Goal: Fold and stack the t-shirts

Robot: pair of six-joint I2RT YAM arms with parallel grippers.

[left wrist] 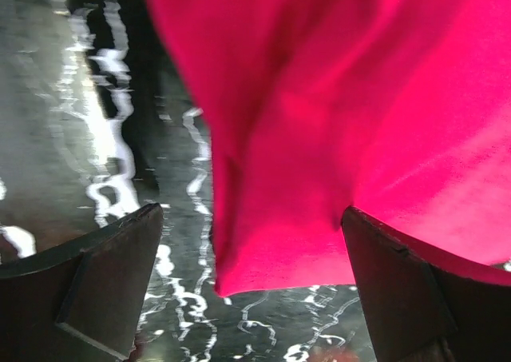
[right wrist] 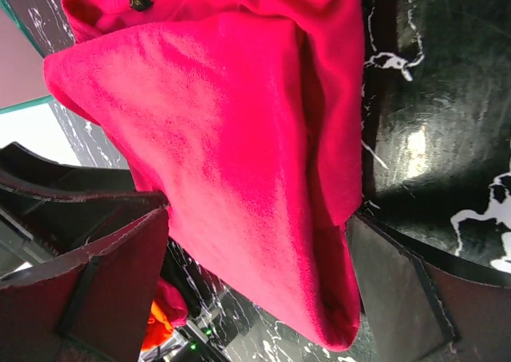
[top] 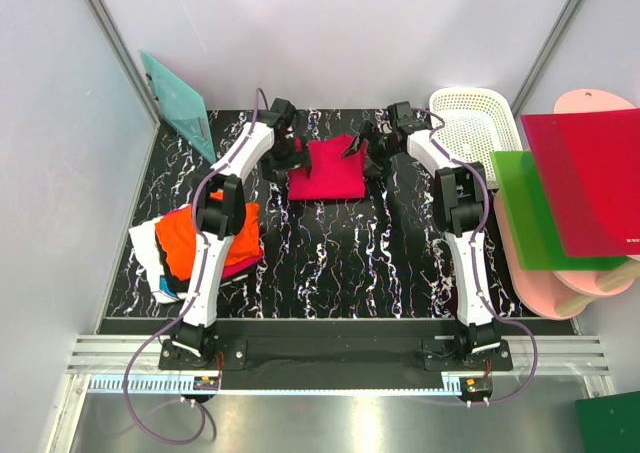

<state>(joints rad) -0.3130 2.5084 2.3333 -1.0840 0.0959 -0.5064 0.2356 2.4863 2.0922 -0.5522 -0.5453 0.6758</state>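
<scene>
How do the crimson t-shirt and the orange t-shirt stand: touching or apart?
Apart. The top view shows bare table between the crimson t-shirt and the orange t-shirt.

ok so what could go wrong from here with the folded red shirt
1. The left gripper and right gripper stand open on either side of the folded crimson t-shirt. Its layers bulge loosely, so closing may catch only the top layer and pull the fold open.
2. The left arm hangs over the orange t-shirt heaped near the left edge of the table. Swinging across could drag that heap.
</scene>
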